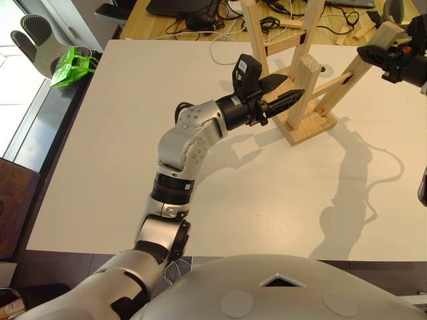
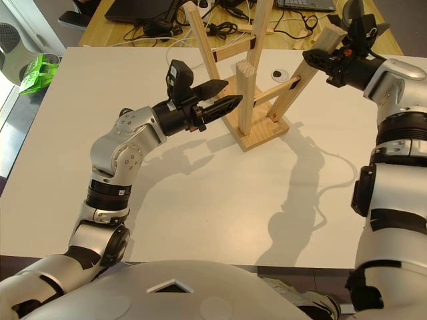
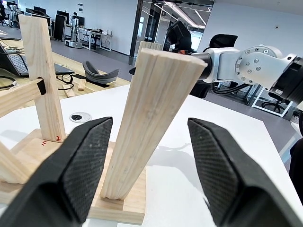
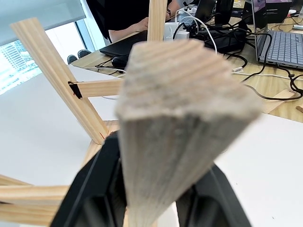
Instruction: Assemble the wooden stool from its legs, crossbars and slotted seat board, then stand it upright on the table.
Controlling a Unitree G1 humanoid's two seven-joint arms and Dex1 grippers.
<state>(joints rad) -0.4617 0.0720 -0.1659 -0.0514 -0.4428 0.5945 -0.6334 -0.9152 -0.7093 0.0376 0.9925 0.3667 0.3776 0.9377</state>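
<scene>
The stool (image 1: 313,100) sat upside down on the tabletop (image 1: 100,167). The left hand (image 1: 288,88), fingers spread, faced the nearest leg (image 1: 305,90), nearly upright just ahead; the right hand (image 2: 321,59) clenched the slanting outer leg (image 2: 293,83).

- My two head eyes look forward and down over my arms onto the white bench (image 1: 120,147). Both take in the same upturned stool (image 1: 310,130), and the right eye, set a little aside, takes in more of my right arm.
- My left wrist camera sits just behind my left gripper (image 3: 154,170), facing along its fingers, very near the middle leg (image 3: 151,109). My right arm appears beyond.
- My right wrist camera looks along my right gripper (image 4: 151,198), pressed close against the slanted leg (image 4: 184,109), with a crossbar (image 4: 99,87) behind.
</scene>
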